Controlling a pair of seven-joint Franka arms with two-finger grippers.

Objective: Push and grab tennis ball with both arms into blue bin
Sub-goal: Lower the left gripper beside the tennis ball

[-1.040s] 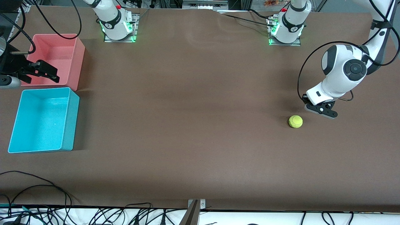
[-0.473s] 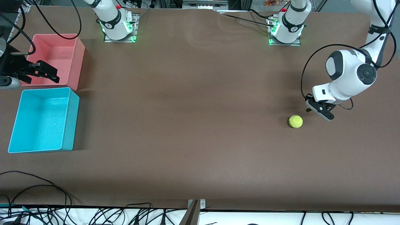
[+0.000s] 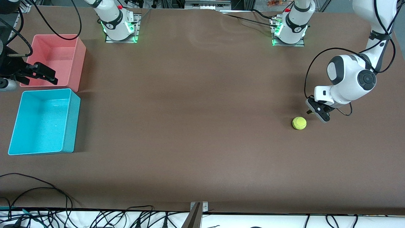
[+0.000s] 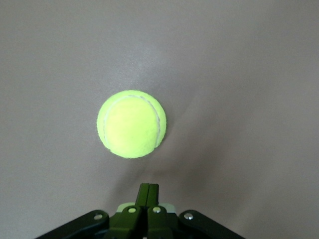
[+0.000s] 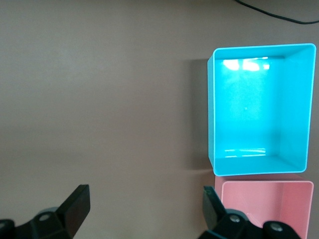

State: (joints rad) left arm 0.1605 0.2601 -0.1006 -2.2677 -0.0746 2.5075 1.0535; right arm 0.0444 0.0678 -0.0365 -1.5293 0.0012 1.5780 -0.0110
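Observation:
The tennis ball (image 3: 299, 123) lies on the brown table toward the left arm's end. My left gripper (image 3: 310, 111) hangs low beside it, shut and empty, a small gap away. In the left wrist view the ball (image 4: 132, 123) sits just ahead of the closed fingertips (image 4: 149, 190). The blue bin (image 3: 44, 122) stands at the right arm's end of the table with nothing in it. My right gripper (image 3: 50, 75) waits open and empty over the pink bin's edge. The right wrist view shows its spread gripper (image 5: 144, 209) beside the blue bin (image 5: 259, 109).
A pink bin (image 3: 55, 58) with nothing in it stands against the blue one, farther from the front camera; it also shows as the pink bin (image 5: 264, 204) in the right wrist view. Brown table (image 3: 190, 110) stretches between ball and bins. Cables (image 3: 38, 202) hang along the near edge.
The left wrist has turned and its gripper has swung closer to the ball. The ball has not moved. The right gripper has drifted slightly toward the table's end.

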